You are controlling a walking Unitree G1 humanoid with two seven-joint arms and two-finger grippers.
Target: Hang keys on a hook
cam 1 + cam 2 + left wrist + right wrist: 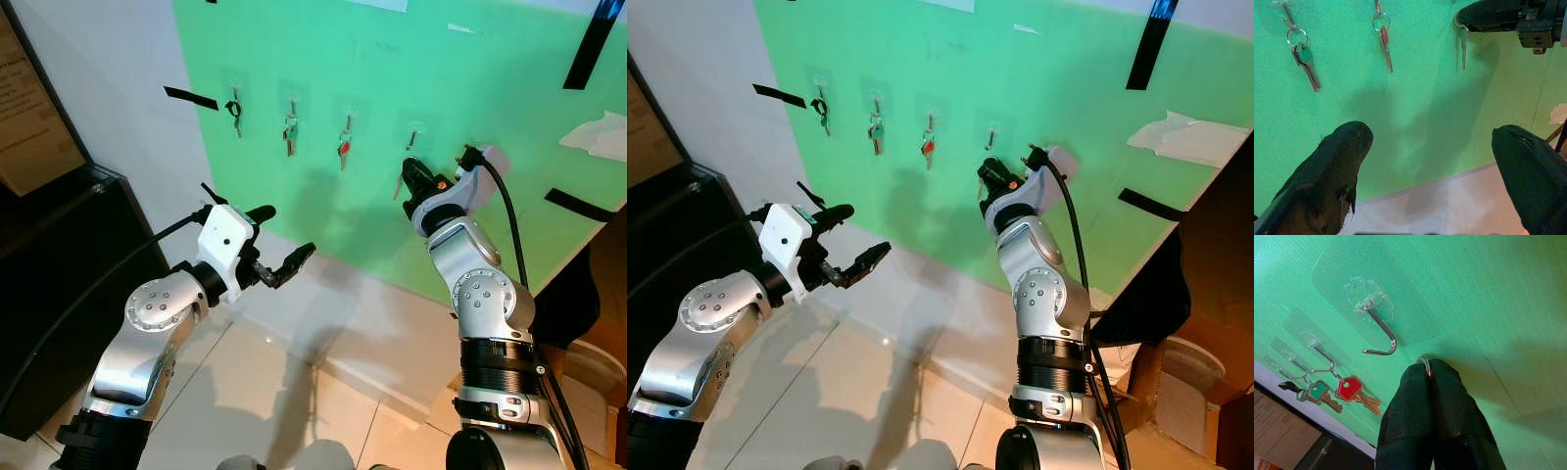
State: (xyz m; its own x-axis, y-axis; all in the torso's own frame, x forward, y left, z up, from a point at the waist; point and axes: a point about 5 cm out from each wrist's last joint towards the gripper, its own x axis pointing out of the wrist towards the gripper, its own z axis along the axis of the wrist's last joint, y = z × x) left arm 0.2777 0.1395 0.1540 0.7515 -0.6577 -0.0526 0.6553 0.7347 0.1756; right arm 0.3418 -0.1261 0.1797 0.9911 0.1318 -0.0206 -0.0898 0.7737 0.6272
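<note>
A silver key (1464, 46) on a ring hangs from the tips of the right hand (415, 178), whose two black fingers (1432, 416) are pressed together, pinching the ring. The ring sits just below the empty hook (1378, 330), close to its curved tip but not on it. That hook is a bent metal wire set in a clear sticky pad on the green wall (392, 78), and it is the rightmost of a row of four.

Along the row, the neighbouring hook carries a red-headed key (344, 149), the next a green-headed key (290, 131), and the farthest a dark key (236, 110). All three hang straight down against the wall.

The right arm (470, 284) reaches up and forward with a black cable (509, 225) looped along it. The left hand (279, 240) is held lower and well apart from the hooks, its fingers spread wide and gripping nothing.

Strips of black tape (191, 98) are stuck on the wall around the green sheet, and a crumpled white paper (600, 135) is stuck to it at the far right. A black cabinet (59, 274) stands at the left on the pale tiled floor (245, 392).
</note>
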